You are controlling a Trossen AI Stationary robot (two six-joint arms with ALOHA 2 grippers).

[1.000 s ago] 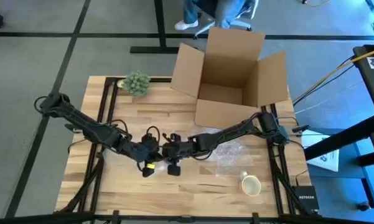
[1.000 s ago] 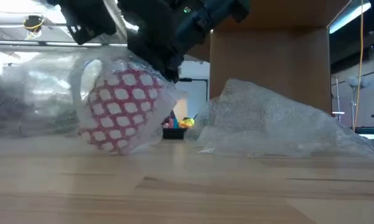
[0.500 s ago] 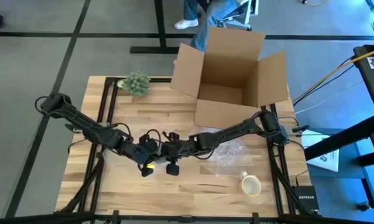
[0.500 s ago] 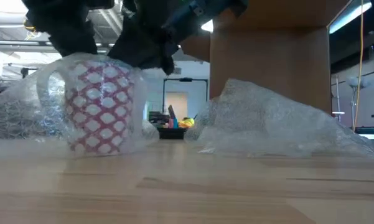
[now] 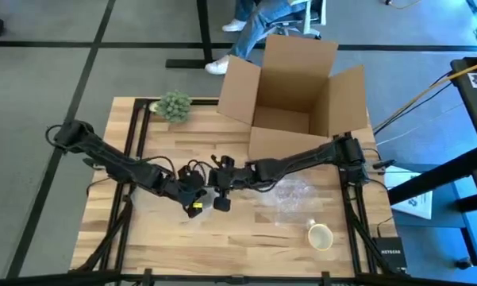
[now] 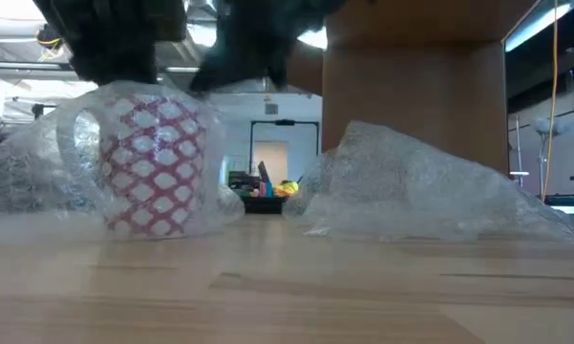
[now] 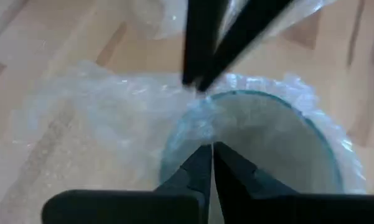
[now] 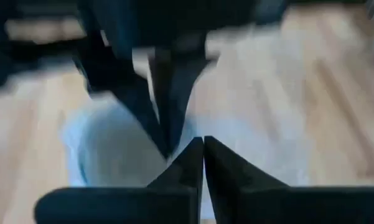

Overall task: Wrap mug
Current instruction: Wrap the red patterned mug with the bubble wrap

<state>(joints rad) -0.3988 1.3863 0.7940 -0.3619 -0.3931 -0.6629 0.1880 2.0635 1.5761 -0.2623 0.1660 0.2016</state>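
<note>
Grey carpet floor (image 5: 48, 71) crossed by dark lines is surrounding the wooden surface (image 5: 254, 242). A person's legs (image 5: 250, 32) are showing by a chair base (image 5: 305, 16). Ceiling lights (image 6: 10, 10) are glowing above a distant doorway (image 6: 270, 162).

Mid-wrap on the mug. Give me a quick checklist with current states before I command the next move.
1. Mug upright on the table: ok.
2. Bubble wrap around the mug: ok, it covers the sides.
3. Left hand shut at the mug's rim: ok.
4. Right hand shut, meeting the left hand over the mug: ok.
5. Wrap actually pinched in either hand: cannot tell.
6. Cardboard box open for packing: ok.
</note>
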